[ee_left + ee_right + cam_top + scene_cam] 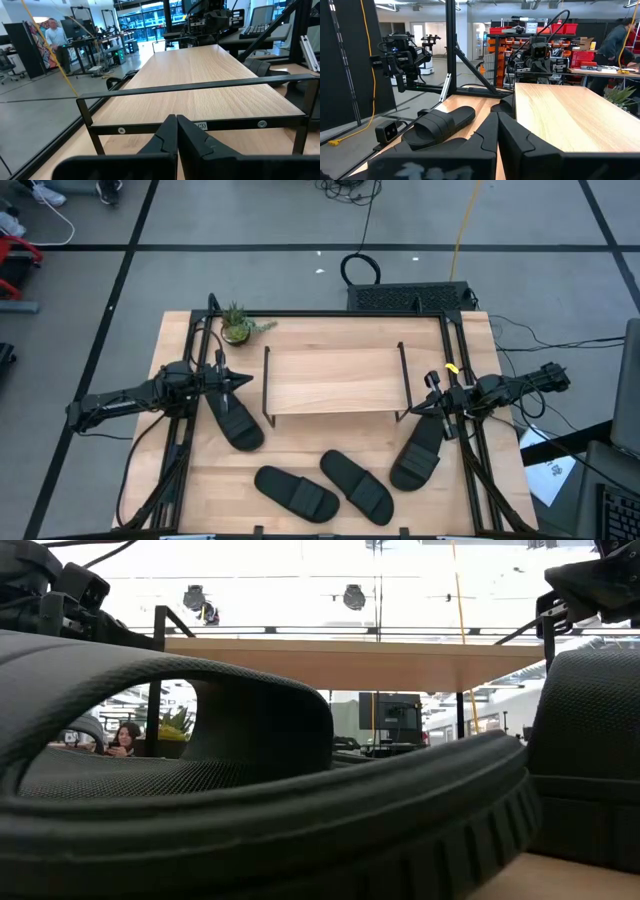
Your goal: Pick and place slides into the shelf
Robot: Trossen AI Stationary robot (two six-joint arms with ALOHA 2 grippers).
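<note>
The shelf (335,380) stands mid-table, a light plank on thin black wire legs, its top bare. Four black slides lie flat on their soles on the tabletop. One slide (232,420) is by the shelf's left end, two slides (296,492) (356,485) lie near the front edge, and one slide (418,452) sits by the shelf's right end. My left gripper (243,380) (176,131) is shut, hovering at the shelf's left end and pointing along the plank (200,85). My right gripper (420,408) (497,126) is shut at the shelf's right end. A front slide (440,125) shows beyond it.
A small potted plant (238,326) stands at the far left corner of the table. A black frame (455,350) runs round the tabletop. In the low view one slide (250,790) fills the foreground, with another (590,760) to the right. People (55,32) (620,35) are in the room beyond.
</note>
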